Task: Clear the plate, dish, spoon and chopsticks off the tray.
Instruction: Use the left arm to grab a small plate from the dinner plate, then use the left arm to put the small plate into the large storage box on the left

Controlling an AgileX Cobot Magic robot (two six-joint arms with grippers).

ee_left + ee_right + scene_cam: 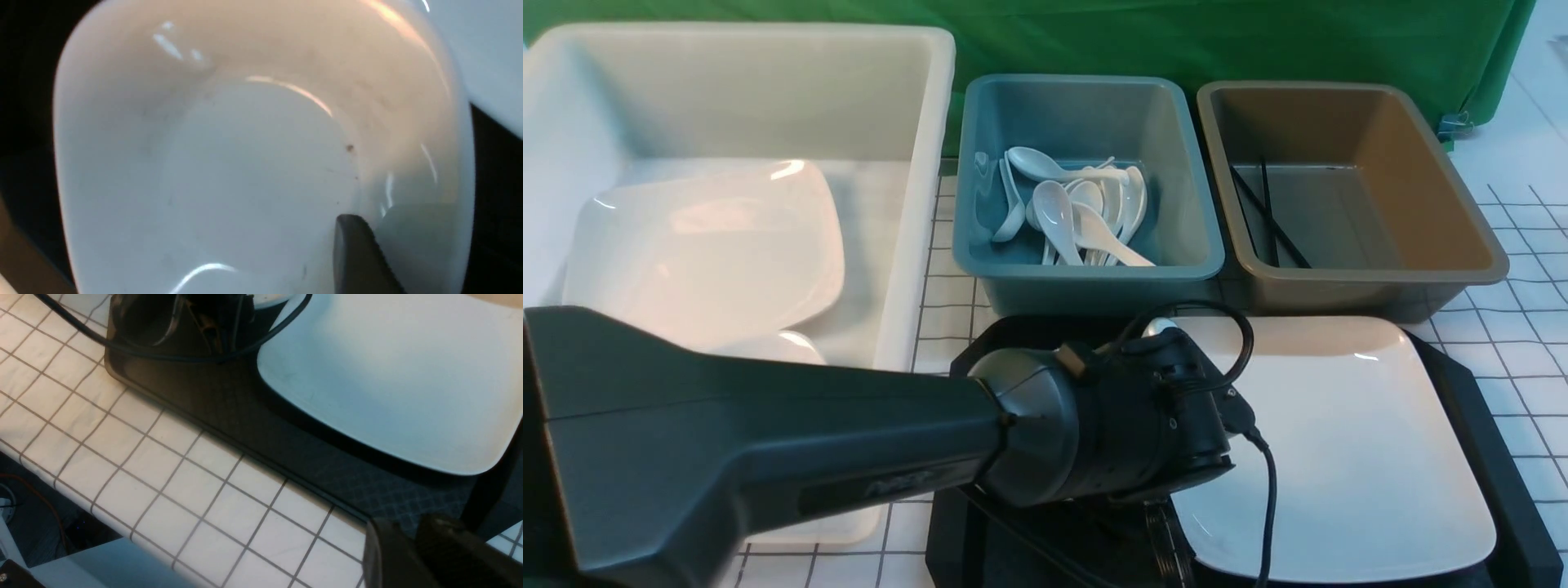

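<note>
The small white dish (245, 163) with its dark speck fills the left wrist view. My left gripper (380, 216) is closing on its wall, with one finger (355, 253) inside and the other a shadow behind the wall. In the front view my left wrist (1143, 408) hides the dish over the left part of the black tray (1494, 457). The large white plate (1339, 449) lies on the tray's right part. Black chopsticks (1270, 216) lie in the brown bin (1445, 180). Several white spoons (1078, 212) lie in the blue bin (1176, 163). My right gripper (402, 526) hangs slightly open and empty over the tray's near rim (286, 457).
A big white tub (915, 204) at the left holds another white plate (703, 245) and a white bowl (768, 347). The left arm's cable (1270, 506) hangs over the plate on the tray. The table carries a white gridded cloth (184, 490).
</note>
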